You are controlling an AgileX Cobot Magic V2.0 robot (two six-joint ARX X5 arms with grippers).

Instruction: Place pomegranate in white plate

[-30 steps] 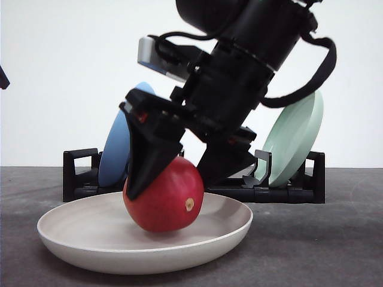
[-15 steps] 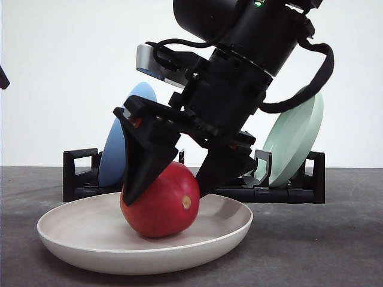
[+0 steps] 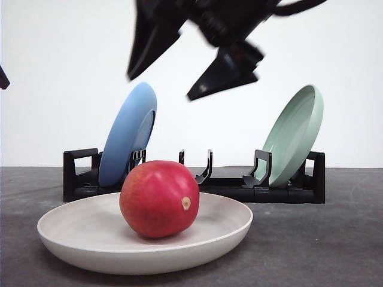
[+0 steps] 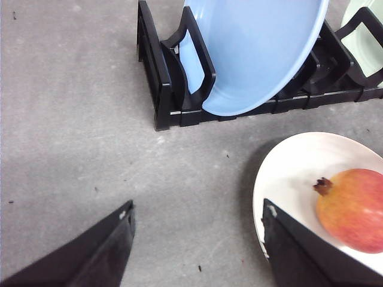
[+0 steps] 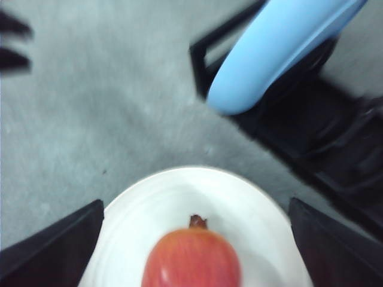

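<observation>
Grey tabletop (image 3: 335, 251) bears the white plate (image 3: 72, 236) cradling a glossy red pomegranate (image 3: 158, 198) beneath the right hand (image 3: 179, 66), spread wide.

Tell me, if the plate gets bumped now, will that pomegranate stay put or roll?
The pomegranate looks round and glossy, so it would probably roll rather than slide. It rests free in the white plate, whose raised rim should likely stop a gentle roll. The right gripper hangs open above it, so nothing steadies it.
</observation>
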